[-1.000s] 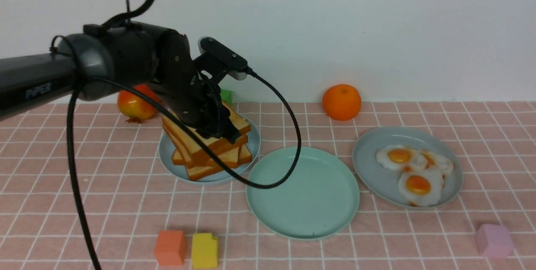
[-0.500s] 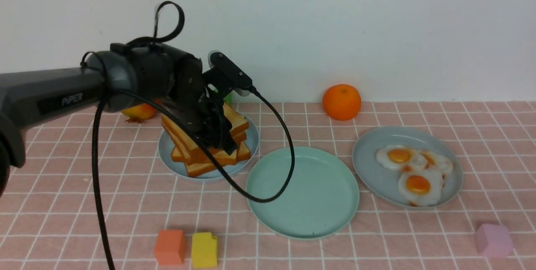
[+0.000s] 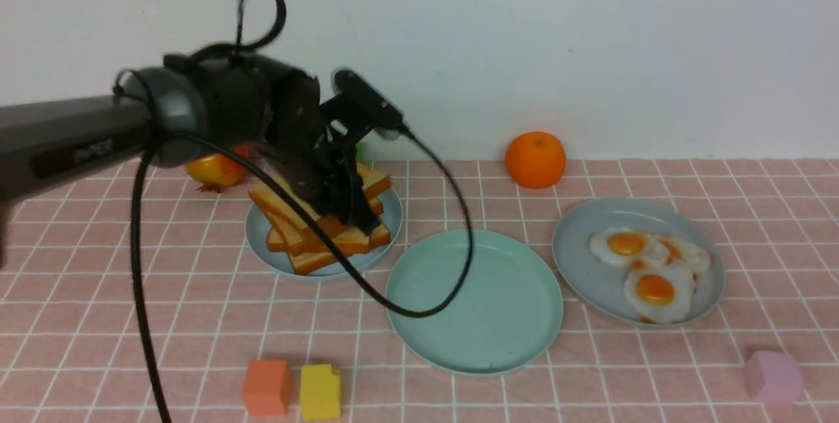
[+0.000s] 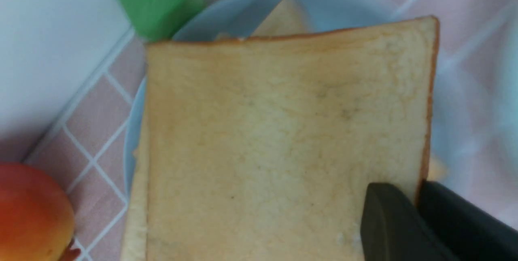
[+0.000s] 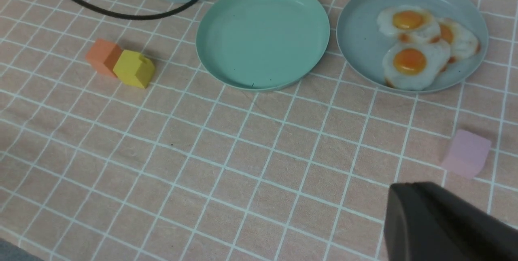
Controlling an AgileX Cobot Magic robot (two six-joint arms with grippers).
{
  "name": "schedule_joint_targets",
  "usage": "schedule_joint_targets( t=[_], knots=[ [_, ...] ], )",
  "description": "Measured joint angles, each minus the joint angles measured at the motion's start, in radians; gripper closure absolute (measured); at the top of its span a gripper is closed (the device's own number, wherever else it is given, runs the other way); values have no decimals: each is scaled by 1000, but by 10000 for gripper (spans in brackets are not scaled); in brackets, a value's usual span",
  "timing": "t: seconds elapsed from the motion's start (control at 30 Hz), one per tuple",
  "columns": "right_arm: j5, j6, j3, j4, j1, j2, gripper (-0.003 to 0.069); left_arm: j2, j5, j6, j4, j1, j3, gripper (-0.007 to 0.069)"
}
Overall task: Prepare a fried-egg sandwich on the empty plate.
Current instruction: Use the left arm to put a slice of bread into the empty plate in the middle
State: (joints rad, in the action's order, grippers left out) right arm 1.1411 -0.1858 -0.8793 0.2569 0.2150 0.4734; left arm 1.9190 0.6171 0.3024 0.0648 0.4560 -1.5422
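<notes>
The empty mint-green plate lies in the middle of the table and also shows in the right wrist view. A pile of toast slices sits on a pale blue-grey plate to its left. My left gripper is shut on the right edge of the top toast slice, which tilts above the pile. In the left wrist view the left gripper pinches the crust. Three fried eggs lie on a second blue-grey plate at the right. My right gripper is shut and empty above the front right. No fried-egg sandwich is in view.
An orange and a red-yellow fruit sit by the back wall, with a green block behind the toast plate. Orange and yellow blocks lie at the front left, a pink block at the front right. The left arm's cable hangs over the mint plate.
My left gripper has now closed at the toast pile, with the top slice tilted up in it. The plates and eggs have not moved.
</notes>
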Motion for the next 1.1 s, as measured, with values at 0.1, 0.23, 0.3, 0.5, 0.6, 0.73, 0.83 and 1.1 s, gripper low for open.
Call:
schedule_joint_targets(
  t=[0.1,0.23,0.3,0.5,0.6,0.73,0.83,1.1],
  knots=[
    [0,0,0,0,0,0,617,-60,37,15,-55,74,-2,538],
    [11,0,0,0,0,0,616,-73,95,123,-173,212,9,538],
    [21,0,0,0,0,0,616,-53,96,169,-209,266,24,538],
    [43,0,0,0,0,0,612,38,39,200,-219,317,42,538],
    [48,0,0,2,0,0,611,62,17,200,-205,316,43,538],
    [63,1,0,22,0,0,609,87,-9,201,-188,315,43,538],
    [70,1,0,24,0,0,608,96,-16,201,-167,315,43,538],
    [98,1,0,46,0,0,606,98,-14,202,-109,315,42,370]
  ],
)
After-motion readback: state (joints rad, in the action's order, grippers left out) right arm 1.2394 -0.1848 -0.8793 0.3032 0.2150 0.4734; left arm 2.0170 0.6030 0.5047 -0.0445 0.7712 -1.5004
